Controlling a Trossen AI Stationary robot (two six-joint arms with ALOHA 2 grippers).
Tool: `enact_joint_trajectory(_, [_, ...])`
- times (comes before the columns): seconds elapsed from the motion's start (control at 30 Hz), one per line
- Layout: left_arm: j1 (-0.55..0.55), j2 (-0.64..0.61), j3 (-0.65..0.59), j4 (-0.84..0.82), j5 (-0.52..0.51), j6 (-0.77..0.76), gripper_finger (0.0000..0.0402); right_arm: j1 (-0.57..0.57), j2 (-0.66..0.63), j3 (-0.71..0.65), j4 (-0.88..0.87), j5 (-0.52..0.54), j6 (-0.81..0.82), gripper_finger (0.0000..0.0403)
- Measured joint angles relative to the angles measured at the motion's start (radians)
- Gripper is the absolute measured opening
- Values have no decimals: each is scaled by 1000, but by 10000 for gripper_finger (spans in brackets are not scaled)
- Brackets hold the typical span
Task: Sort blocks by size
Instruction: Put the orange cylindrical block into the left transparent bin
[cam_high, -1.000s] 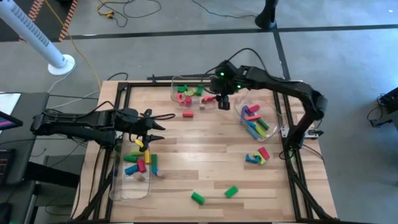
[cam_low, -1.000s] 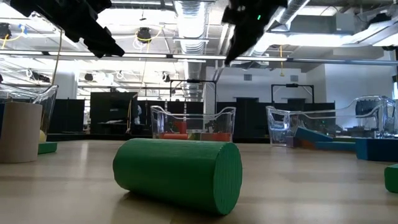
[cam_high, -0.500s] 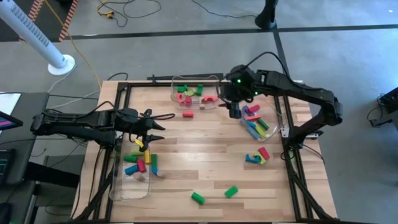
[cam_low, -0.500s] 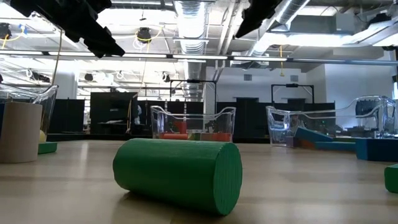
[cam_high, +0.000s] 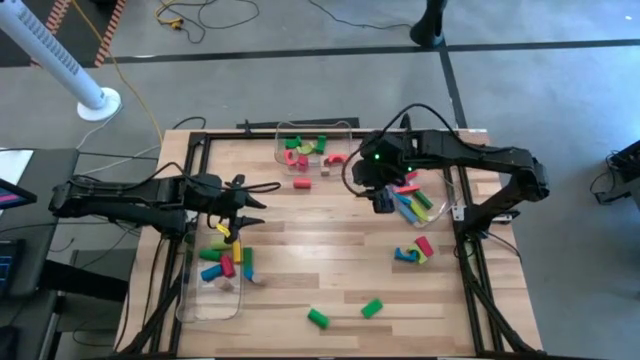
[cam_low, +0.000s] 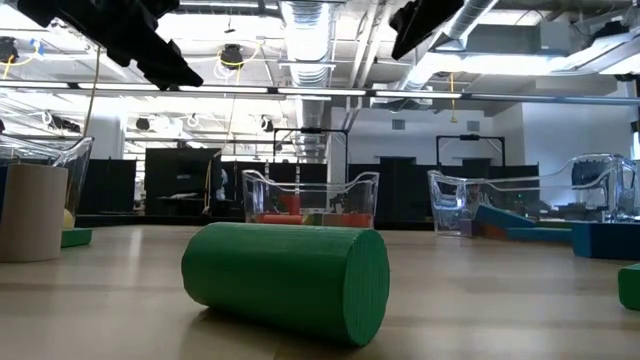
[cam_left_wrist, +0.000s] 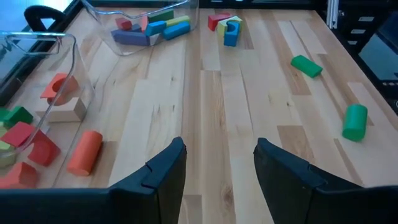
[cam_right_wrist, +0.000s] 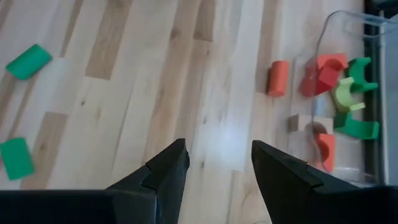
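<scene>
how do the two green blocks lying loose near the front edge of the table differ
The green cylinder is round-bodied, lying on its side; the green block beside it looks flat-sided and boxy. The cylinder lies nearer the left arm's side, the block nearer the right arm's. Both are green, lie apart on bare wood outside every bin, and neither gripper is near them.

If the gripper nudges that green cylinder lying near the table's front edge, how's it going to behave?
The green cylinder lies on its curved side on bare wood, so a sideways nudge would probably roll it. It looks rigid and solid, so it likely won't deform in a grip. Its smooth round surface may slip between fingers unless it is gripped across the flat ends.
</scene>
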Motion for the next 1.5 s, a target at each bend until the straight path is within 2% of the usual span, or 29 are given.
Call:
enact_joint_trajectory(0.3, [0, 0, 0, 5, -46, 72, 180, 23, -2, -83, -10, 1, 3, 211])
enact_joint_trajectory(0.53, [0, 0, 0, 5, -74, 73, 180, 42, -1, -174, 54, 5, 26, 211])
enact_joint_trajectory(0.73, [0, 0, 0, 7, -75, 79, 180, 76, 0, -244, 198, 3, 8, 211])
enact_joint_trajectory(1.03, [0, 7, 0, -18, -81, 53, 180, 40, 16, -398, 589, 11, -17, 202])
enact_joint_trajectory(1.27, [1, 101, 0, -7, -88, 36, 180, -55, 182, -412, 737, 11, -46, 188])
enact_joint_trajectory(1.5, [1, 243, 0, 35, -113, 35, 180, -104, 410, -272, 765, 11, -87, 188])
